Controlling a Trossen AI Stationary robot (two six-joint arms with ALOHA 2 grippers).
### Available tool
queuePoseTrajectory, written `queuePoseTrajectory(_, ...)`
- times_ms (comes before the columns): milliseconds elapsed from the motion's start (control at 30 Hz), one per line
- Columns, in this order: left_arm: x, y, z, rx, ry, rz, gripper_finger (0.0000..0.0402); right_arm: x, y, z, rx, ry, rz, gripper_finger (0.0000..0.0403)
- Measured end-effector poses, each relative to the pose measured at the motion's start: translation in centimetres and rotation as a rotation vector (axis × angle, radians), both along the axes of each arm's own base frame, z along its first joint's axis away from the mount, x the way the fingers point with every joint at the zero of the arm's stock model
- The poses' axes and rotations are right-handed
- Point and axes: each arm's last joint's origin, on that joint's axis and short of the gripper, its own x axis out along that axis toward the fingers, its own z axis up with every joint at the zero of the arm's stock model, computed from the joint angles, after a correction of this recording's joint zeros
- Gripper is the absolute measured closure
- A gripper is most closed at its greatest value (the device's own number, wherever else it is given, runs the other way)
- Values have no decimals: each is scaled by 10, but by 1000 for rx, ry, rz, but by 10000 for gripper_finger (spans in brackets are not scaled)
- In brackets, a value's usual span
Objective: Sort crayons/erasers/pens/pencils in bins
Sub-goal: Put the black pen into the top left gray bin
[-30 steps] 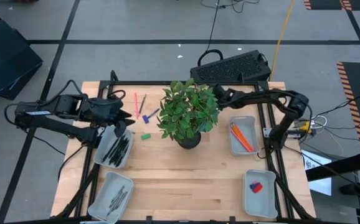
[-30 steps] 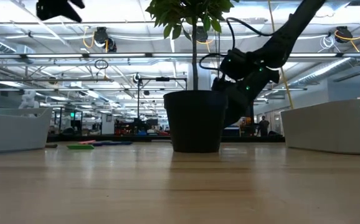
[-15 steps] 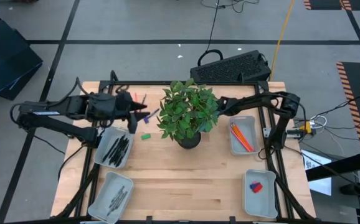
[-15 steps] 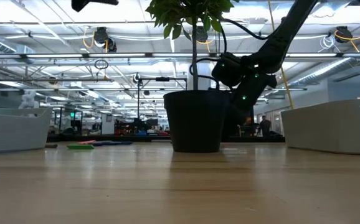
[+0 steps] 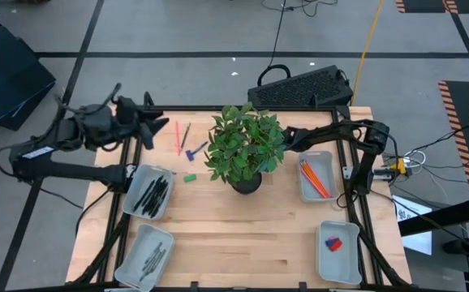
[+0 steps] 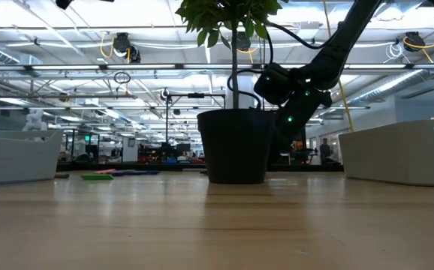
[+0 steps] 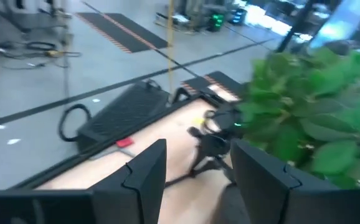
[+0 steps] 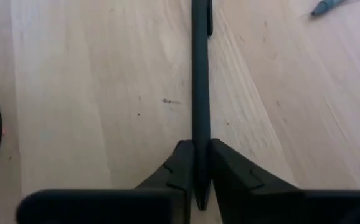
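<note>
My right gripper (image 8: 198, 155) reaches in behind the potted plant (image 5: 247, 146), whose leaves hide it in the high view. It is shut on a black pen (image 8: 200, 74). My left gripper (image 5: 155, 128) hangs open and holds nothing, high over the table's far left. A red pencil (image 5: 177, 136), a darker stick (image 5: 185, 135), a blue piece (image 5: 194, 150) and a green eraser (image 5: 189, 177) lie flat on the wood left of the plant. Black pens fill the left bin (image 5: 149, 192). Orange pencils lie in the right bin (image 5: 316, 177), and erasers in the near right bin (image 5: 337, 243). My right gripper pinches the black pen between its two fingers (image 8: 179, 163), close to one end of its shaft (image 8: 199, 140). The pen lies along the fingers and sticks out ahead of them over the wood. Whether its far end touches the table, I cannot tell.
The dark plant pot (image 6: 234, 146) stands mid-table between the arms. A fourth bin (image 5: 144, 251) sits at the near left. A black case (image 5: 303, 87) lies beyond the far edge. Bare wood stretches along the table's near middle.
My left gripper has risen from above the bin of pens and swung toward the table's far left corner, staying open and holding nothing. My right gripper has closed behind the plant, shifting only a little.
</note>
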Motion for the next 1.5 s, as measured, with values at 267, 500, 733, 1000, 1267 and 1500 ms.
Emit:
queuePoseTrajectory(267, 7, 13, -8, 12, 89, 149, 220, 0, 0, 0, 19, 0, -30, 370)
queuePoseTrajectory(500, -3, 15, -3, 38, 57, 103, 220, -5, 2, 15, 50, -30, -76, 377)
queuePoseTrajectory(733, -9, 16, 1, 59, 34, 96, 220, -18, 4, 77, -53, -185, -147, 373)
queuePoseTrajectory(1000, -5, 16, 6, 66, -31, 32, 220, -56, 8, 160, -232, -448, -294, 374)
queuePoseTrajectory(1267, 0, 23, 21, 108, -184, 2, 219, -85, 20, 241, -310, -841, -349, 375)
queuePoseTrajectory(1500, 25, 64, 23, 50, -285, -176, 219, -66, 15, 298, -350, -955, -229, 375)
